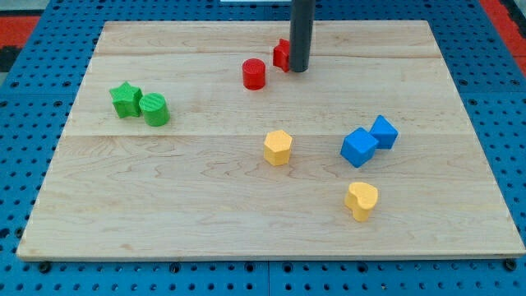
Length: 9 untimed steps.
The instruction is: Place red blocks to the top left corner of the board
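You are seeing my tip [298,71] touching the partly hidden red block [282,54], red cylinder [254,74] nearby, both sitting far from the surface's [164,205] top-left corner; no jaws exist.

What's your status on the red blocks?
My tip at right side of partly hidden red block. Red cylinder just left. Both top centre; nothing blocks path to top left.

From where I stand, nothing here can be read: no lettering, numbers, labels or brand marks show on the pale wooden board [246,214] or the small coloured blocks.
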### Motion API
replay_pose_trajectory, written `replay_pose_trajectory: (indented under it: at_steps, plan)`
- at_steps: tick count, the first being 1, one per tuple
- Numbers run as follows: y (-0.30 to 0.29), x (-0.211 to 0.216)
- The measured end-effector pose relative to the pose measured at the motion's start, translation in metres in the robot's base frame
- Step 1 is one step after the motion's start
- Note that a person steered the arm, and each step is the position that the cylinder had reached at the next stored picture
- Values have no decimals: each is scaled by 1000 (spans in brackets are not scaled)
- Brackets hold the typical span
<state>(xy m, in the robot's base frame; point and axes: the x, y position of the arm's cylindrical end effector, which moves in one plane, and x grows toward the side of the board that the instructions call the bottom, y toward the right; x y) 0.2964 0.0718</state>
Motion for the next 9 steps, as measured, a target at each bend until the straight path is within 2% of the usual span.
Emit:
replay_pose_trajectory:
  at_steps: [1,2,4,5,6,7,9]
  plan:
    - [-47,-25]
    - [-168,-27]
    - [-44,-43]
    - [-136,-66]
    - [-251,-63]
    - [-216,-61]
    - [37,-57]
